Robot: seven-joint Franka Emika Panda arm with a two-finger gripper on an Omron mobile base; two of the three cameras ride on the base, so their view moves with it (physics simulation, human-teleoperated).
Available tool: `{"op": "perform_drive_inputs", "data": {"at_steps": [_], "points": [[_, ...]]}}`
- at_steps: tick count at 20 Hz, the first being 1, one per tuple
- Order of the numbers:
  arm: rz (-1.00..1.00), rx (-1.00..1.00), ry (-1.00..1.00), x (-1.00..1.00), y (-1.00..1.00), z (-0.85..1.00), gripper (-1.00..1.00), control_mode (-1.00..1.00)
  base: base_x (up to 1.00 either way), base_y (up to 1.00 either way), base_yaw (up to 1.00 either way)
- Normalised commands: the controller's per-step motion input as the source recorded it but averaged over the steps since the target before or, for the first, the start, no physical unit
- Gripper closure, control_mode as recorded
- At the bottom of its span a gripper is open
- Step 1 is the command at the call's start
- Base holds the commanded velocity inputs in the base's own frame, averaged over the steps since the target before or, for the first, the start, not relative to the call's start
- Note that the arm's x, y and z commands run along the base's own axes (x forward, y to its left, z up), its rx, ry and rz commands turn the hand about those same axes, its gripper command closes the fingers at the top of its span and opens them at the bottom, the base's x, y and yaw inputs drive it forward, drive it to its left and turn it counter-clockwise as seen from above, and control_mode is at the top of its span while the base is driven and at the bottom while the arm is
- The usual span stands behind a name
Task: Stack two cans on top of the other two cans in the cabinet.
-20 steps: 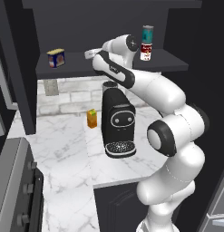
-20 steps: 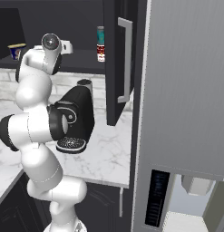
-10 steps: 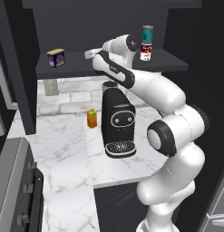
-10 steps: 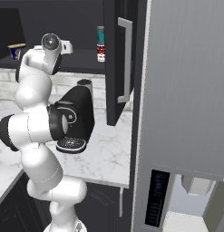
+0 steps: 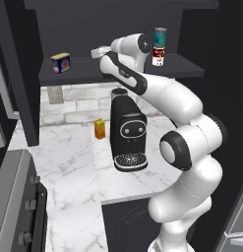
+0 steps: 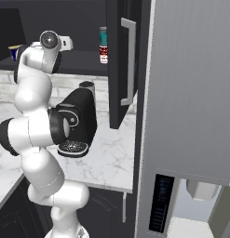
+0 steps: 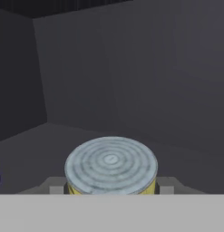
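Teal can (image 5: 160, 36) upright atop red-and-white can (image 5: 158, 55), upper right of left base view, on cabinet (image 5: 69, 76) shelf. Blue tin (image 5: 60, 62) upper left. Silver-topped can (image 7: 111, 165) bottom centre of hand view.

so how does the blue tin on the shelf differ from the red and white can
The squat blue tin with a yellow-red label stands alone at the shelf's left end, nothing on top. The red-and-white can with a dark band stands at the right end with a slim teal can stacked on it. Both stand upright on the shelf.
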Motion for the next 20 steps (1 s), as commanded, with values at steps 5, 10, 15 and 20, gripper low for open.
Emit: {"op": "perform_drive_inputs", "data": {"at_steps": [5,10,15,20], "points": [[0.03,0.0,-0.05,-0.22,0.23,0.42,1.0,-1.0,0.0,0.0,0.0],[0.04,0.0,0.0,-0.3,0.23,0.31,1.0,-1.0,0.0,0.0,0.0],[0.05,0.0,0.0,-0.39,0.26,0.19,1.0,-1.0,0.0,0.0,0.0],[0.04,0.0,0.0,-0.41,0.27,0.15,1.0,-1.0,0.0,0.0,0.0]]}}
